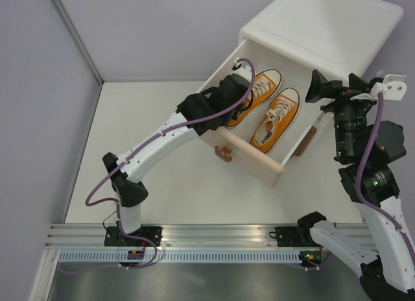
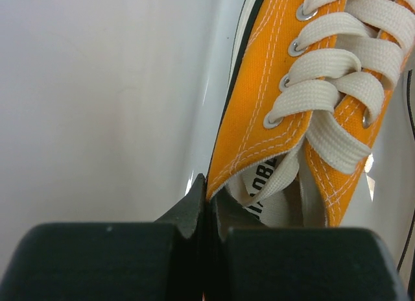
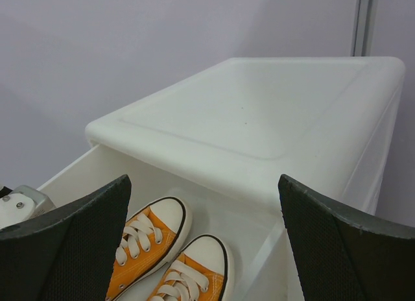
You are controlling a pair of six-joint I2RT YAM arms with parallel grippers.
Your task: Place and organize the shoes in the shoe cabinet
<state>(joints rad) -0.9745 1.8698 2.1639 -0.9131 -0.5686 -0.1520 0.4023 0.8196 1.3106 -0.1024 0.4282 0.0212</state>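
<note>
The white shoe cabinet (image 1: 324, 28) stands at the back right with its beige upper drawer (image 1: 249, 159) pulled out. Two orange shoes lie side by side in the drawer, toes toward the cabinet: the left shoe (image 1: 258, 92) and the right shoe (image 1: 277, 118). My left gripper (image 1: 237, 96) reaches into the drawer and is shut on the left orange shoe (image 2: 259, 106), pinching the canvas collar edge at its fingertips (image 2: 209, 191). My right gripper (image 3: 204, 181) hangs open and holds nothing, off the cabinet's right front, looking at the cabinet top (image 3: 259, 113) and both shoes' toes (image 3: 162, 216).
The drawer's white inner wall (image 2: 97, 106) runs close along the left of the held shoe. A brown knob (image 1: 224, 153) sticks out of the drawer front. A brown part (image 1: 305, 142) shows below the drawer's right corner. Grey walls close in at the left and back.
</note>
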